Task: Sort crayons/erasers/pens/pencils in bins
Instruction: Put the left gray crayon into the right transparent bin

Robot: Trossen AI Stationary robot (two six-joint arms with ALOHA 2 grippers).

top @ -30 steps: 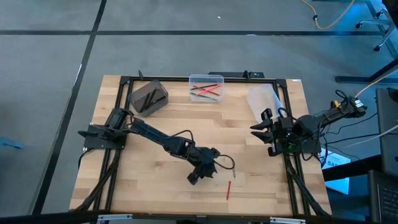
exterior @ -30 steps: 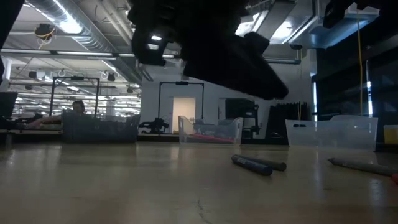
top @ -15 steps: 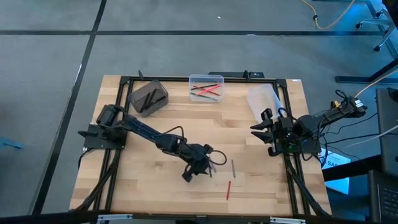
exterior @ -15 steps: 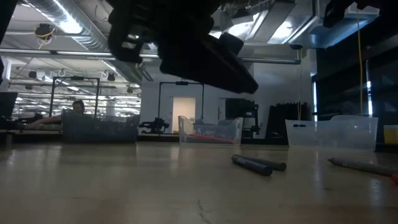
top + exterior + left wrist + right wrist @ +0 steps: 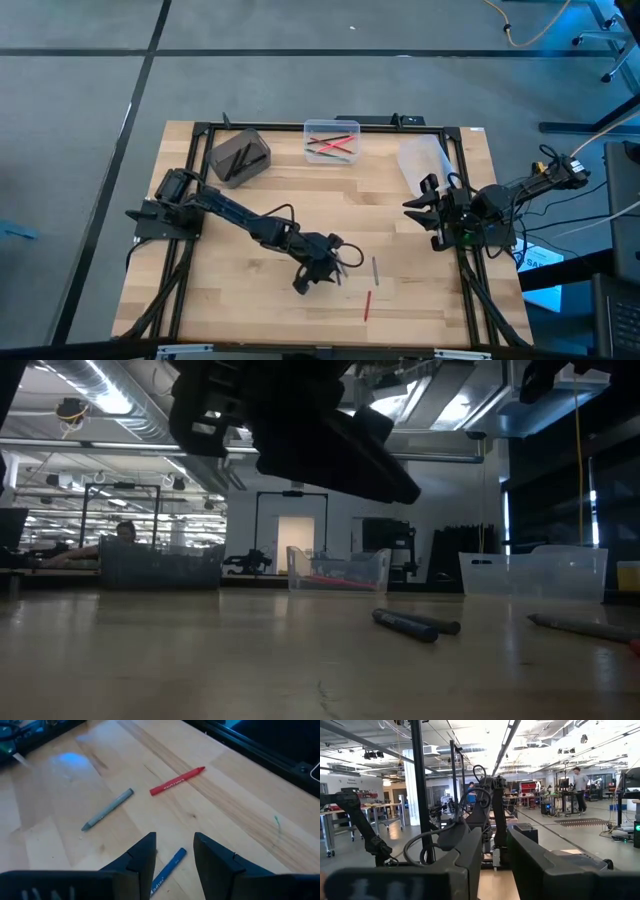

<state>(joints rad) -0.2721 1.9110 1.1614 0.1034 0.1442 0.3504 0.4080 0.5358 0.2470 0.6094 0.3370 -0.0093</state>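
Four crayons lie flat on the wooden table: a blue one (image 5: 168, 868), a dark one, a grey one (image 5: 374, 267) and a red one (image 5: 367, 305). My left gripper (image 5: 175, 838) hangs open above the table's middle (image 5: 325, 272), clear of the wood in the low view. In its wrist view the blue crayon shows in the gap between its fingers, lower down and untouched. The grey and red crayons lie beyond, toward the table's right. My right gripper (image 5: 421, 206) waits raised at the right edge, open and holding nothing (image 5: 495, 836).
Along the far edge stand three bins: a dark grey one (image 5: 238, 156), a clear one (image 5: 332, 141) holding red and green sticks, and a whitish translucent one (image 5: 424, 161). Bare wood lies at the near left. A black frame (image 5: 300, 126) runs around the table.
My left gripper has moved only slightly, staying above the wood. The grey crayon, covered by it a second ago in the high view, now shows. The crayons have not moved.
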